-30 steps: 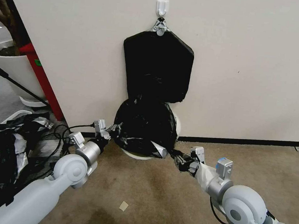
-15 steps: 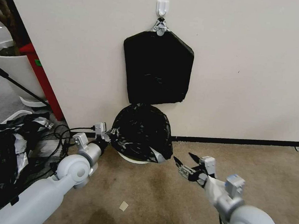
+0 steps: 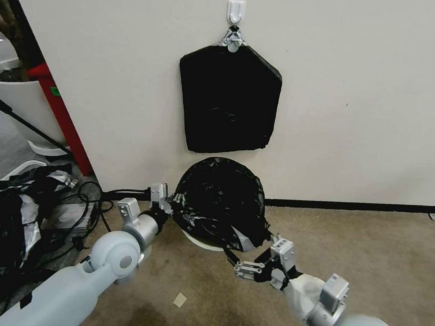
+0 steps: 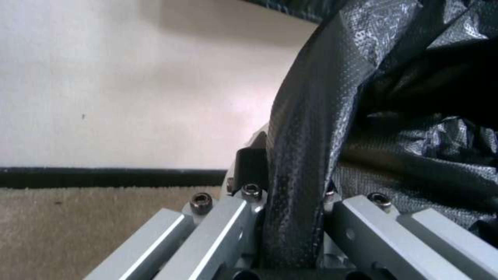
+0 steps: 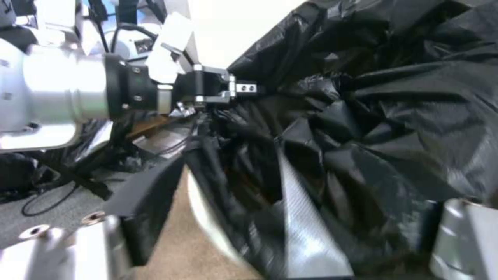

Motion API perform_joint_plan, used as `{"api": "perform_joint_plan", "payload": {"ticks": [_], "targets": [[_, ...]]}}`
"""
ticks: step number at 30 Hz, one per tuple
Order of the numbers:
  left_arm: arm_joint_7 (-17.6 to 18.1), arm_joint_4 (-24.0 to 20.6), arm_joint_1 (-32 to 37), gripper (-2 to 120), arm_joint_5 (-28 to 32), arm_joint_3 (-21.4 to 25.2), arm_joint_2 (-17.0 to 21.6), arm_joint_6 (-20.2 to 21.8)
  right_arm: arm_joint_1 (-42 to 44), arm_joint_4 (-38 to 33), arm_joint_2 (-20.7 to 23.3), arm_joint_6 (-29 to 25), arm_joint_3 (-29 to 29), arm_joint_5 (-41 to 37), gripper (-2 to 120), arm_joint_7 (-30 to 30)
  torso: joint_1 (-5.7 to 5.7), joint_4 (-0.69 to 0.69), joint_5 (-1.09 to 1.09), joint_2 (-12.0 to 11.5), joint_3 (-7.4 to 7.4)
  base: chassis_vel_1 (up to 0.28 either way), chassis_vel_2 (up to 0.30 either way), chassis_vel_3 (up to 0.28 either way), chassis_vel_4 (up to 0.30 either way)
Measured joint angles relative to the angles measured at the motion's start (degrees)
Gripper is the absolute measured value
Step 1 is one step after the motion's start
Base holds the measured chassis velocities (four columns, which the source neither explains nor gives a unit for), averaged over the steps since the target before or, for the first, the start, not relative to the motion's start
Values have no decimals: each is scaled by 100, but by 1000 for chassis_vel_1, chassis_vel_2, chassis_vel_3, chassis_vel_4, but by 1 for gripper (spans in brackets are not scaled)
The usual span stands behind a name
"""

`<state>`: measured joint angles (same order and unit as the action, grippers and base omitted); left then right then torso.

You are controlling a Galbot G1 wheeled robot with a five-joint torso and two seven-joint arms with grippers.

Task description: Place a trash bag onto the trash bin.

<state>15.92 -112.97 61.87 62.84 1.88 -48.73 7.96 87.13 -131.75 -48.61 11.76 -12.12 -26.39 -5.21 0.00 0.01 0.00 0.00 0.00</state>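
Observation:
The black trash bag (image 3: 222, 198) is draped over the trash bin, whose cream-white base (image 3: 202, 242) peeks out underneath, against the wall. My left gripper (image 3: 177, 200) is at the bag's left edge, shut on a fold of the film (image 4: 311, 155) that runs between its fingers (image 4: 223, 217). My right gripper (image 3: 247, 250) is open at the bag's lower right hem. In the right wrist view the crumpled bag (image 5: 363, 116) lies between the spread jaws, with the left gripper (image 5: 244, 87) beyond it. A pale strip of bin wall (image 5: 202, 214) shows under the film.
A thick black pad of bags (image 3: 227, 101) hangs from a wall hook (image 3: 236, 11) just above the bin. A black-and-silver plastic heap (image 3: 1, 226), cables (image 3: 89, 198), a red post (image 3: 60, 115) and a white plant pot (image 3: 22, 97) crowd the left. Open carpet (image 3: 371, 245) lies to the right.
The right gripper let go of the bag, drew back open, then came in again at the lower hem. The left gripper, bag and bin shifted right, and the bag sits lower.

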Motion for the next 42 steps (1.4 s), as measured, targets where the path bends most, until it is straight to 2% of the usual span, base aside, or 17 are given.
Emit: {"api": "perform_joint_plan", "payload": {"ticks": [2, 4, 6, 8, 11, 14, 16, 18, 19, 22, 28, 30, 32, 34, 35, 37, 42], "targets": [[-77, -54, 75, 2, -79, -1, 83, 5, -211, 138, 22, 118, 196, -38, 73, 115, 0, 0, 0, 0, 0, 0, 0, 0, 0], [-89, -64, 95, 2, -90, 0, 99, 5, -233, 160, 27, 130, 223, -40, 71, 129, 0, 0, 0, 0, 0, 0, 0, 0, 0], [-121, -113, 184, 2, -123, 17, 143, 6, -271, 218, 59, 161, 272, -35, 59, 148, 0, -1, 0, 0, 0, 0, 0, 0, 0], [-122, -123, 198, 2, -128, 22, 145, 6, -274, 220, 66, 169, 276, -31, 56, 148, 0, 0, 0, 0, 0, 0, 0, 0, 0], [-124, -169, 233, 2, -139, 33, 141, 12, -289, 223, 120, 232, 302, 25, 40, 119, 0, -1, -1, 0, 0, 0, 0, 0, 0], [-123, -173, 226, 2, -140, 34, 132, 14, -278, 223, 171, 246, 317, 106, 29, 43, 0, -1, -1, 0, 0, 0, 0, 0, 0], [-122, -173, 221, 2, -140, 34, 130, 15, -272, 223, 180, 245, 322, 117, 28, 34, 0, -1, -1, 0, 0, 0, 0, 0, 0], [-104, -185, 212, 2, -134, 34, 125, 25, -251, 232, 193, 160, 340, 174, 15, 19, 0, -2, -1, 0, 0, 0, 0, 0, 0], [-104, -185, 212, 2, -134, 34, 125, 25, -251, 232, 193, 160, 340, 174, 15, 19, 0, -2, -1, 0, 0, 0, 0, 0, 0], [-67, -188, 205, 2, -114, 21, 113, 45, -256, 256, 194, 13, 374, 271, 2, 24, 1, -1, 0, 0, 0, 0, 0, 0, 0], [63, -165, 115, 2, 136, 19, 78, 155, -252, 309, 297, -443, 387, 456, 0, -258, 1, -1, 0, 0, 0, 0, 0, 0, 0], [179, -141, -9, 2, 382, 33, 45, 246, -243, 451, 405, -888, 363, 761, 0, -709, 1, -1, 0, 0, 0, 0, 0, 0, 0], [208, -141, -44, 2, 445, 36, 39, 268, -241, 502, 434, -1006, 359, 843, 0, -847, 0, -1, 0, 0, 0, 0, 0, 0, 0], [472, -212, -181, 2, 739, 46, 18, 415, -253, 780, 490, -1549, 348, 1237, 0, -1476, 1, -1, -1, 0, 0, 0, 0, 0, 0], [472, -212, -181, 2, 739, 46, 18, 415, -253, 780, 490, -1549, 348, 1237, 0, -1476, 1, -1, -1, 0, 0, 0, 0, 0, 0], [784, -353, -238, 2, 930, 46, -4, 542, -325, 1037, 445, -1985, 348, 1517, 0, -1863, 1, -1, 0, 0, 0, 0, 0, 0, 0], [1144, -709, -213, 2, 1305, 74, 22, 705, -614, 1707, 210, -2378, 422, 2042, 0, -2065, 1, -1, 1, 0, 0, 0, 0, 0, 0]]}}
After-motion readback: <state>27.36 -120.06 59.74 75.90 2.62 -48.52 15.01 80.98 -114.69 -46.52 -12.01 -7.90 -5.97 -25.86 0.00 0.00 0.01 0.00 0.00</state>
